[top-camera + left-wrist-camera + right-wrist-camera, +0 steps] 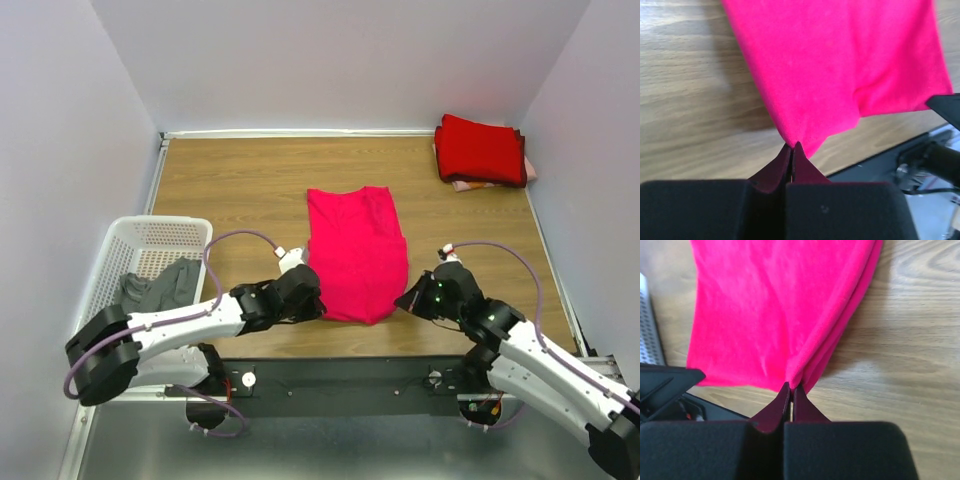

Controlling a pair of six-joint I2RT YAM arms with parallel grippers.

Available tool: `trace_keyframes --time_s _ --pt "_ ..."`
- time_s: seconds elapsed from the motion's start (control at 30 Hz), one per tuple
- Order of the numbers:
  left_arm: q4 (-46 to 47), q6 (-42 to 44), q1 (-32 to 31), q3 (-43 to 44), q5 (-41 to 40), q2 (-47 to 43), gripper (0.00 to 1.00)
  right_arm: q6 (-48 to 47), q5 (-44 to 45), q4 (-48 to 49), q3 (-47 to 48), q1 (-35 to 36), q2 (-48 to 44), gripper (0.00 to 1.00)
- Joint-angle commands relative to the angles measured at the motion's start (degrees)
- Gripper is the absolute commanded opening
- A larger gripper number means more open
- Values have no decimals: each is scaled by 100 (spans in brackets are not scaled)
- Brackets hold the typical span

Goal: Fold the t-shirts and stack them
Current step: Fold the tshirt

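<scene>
Over on the left, a white lattice basket (150, 232) sits at the near-left corner of the wooden table (240, 190), and a grey cloth (165, 285) lies slumped inside it. Just right of the basket the left arm reaches across the near edge, and the left gripper (318, 300) meets the near-left corner of the pink t-shirt (355, 250). The left wrist view shows its fingers (777, 167) pressed together tip to tip, with that corner of cloth nipped between them.

The pink t-shirt lies in the middle of the table, a long narrow shape running from near to far. Its far end is flat on the wood and its near end is gathered slightly between the two grippers. Along its right edge, the right wrist view shows more than one layer of cloth, one lying over the other.

At the near-right corner the right gripper (405, 298) has hold in the same way, its fingers (775, 410) closed tight and pinching the layered edge right at the tips. Both grippers sit low, close to the wood, one at either side of the shirt's near end.

Farther right, at the far-right corner of the table and well apart from the pink one, a stack of deeper red shirts (480, 150) lies folded into a rectangle. A paler cloth (468, 185) peeks out beneath its near edge.
</scene>
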Motion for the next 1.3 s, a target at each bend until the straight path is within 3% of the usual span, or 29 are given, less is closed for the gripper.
trace_keyframes --time_s 0.0,0.17,0.43,0.73,0.83,1.1,1.17,1.2,1.23,1.27 --pt "-590 -241 -35 279 -535 -368 0 236 576 -791 532 58 -275 1" --pt "-749 75 62 973 -887 -307 0 78 1314 -791 1369 58 287 1" --pt "-3 954 1465 1431 -335 97 0 -554 2317 -380 2898 -46 2086 1" --pt "1148 1490 2636 2327 184 1318 0 -1380 903 1017 4022 -1662 4048 1" --pt "1439 1561 2970 2696 246 1863 0 -1618 525 1431 4496 -1857 4681 1" --pt "2001 2088 3762 4646 931 4033 0 -1777 -205 1670 6316 -2367 6684 1" --pt "2046 2185 3981 5199 1440 4630 0 -1812 -284 1679 6834 -2490 7507 0" --pt "2011 2212 4052 5785 1607 5233 2 -1829 -328 1679 7341 -2534 7843 5" --pt "1993 2186 4104 6026 1844 5509 30 -1812 -529 1653 7616 -2656 8108 26" --pt "1967 2177 4218 6254 1959 5764 40 -1786 -653 1626 7845 -2718 8345 39"
